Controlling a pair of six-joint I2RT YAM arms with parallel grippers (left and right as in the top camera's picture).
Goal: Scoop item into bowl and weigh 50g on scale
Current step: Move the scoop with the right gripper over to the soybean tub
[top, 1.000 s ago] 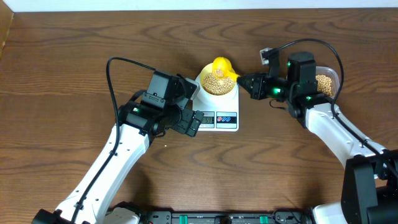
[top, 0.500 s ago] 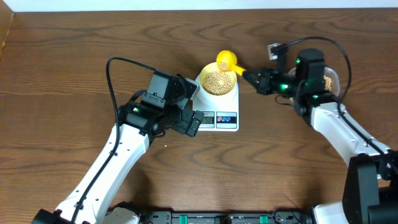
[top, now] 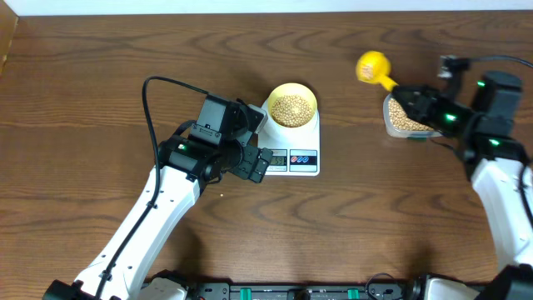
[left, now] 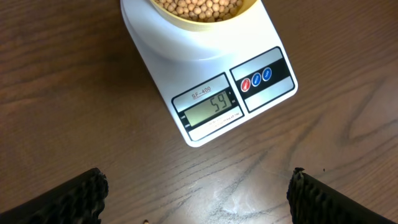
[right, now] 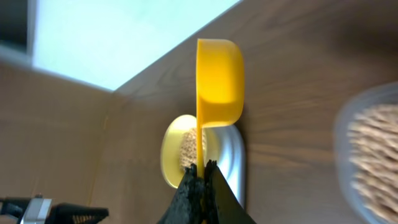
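my left end effector (left: 198,202) hangs over the desk (top: 100,83) just near of the scale (top: 310,142), its fingers wide apart and holding nothing. the white scale sits in the middle of the desk with its front edge toward me. its display (left: 208,107) shows what looks like 59, and the round red and blue buttons (left: 256,78) sit to the display's right. the pale-yellow bowl (top: 291,87) stands on the far part of the scale, and the tan beans (top: 291,108) fill most of it.

my right end effector (top: 408,96) is well off to the right, fingers together and clamped on the thin handle of the yellow scoop (top: 372,67). the scoop's cup sticks out to the far left of the clear tub (top: 390,127), which holds more beans. from my right wrist the cup shows turned on its side, with the bowl and scale beyond it.
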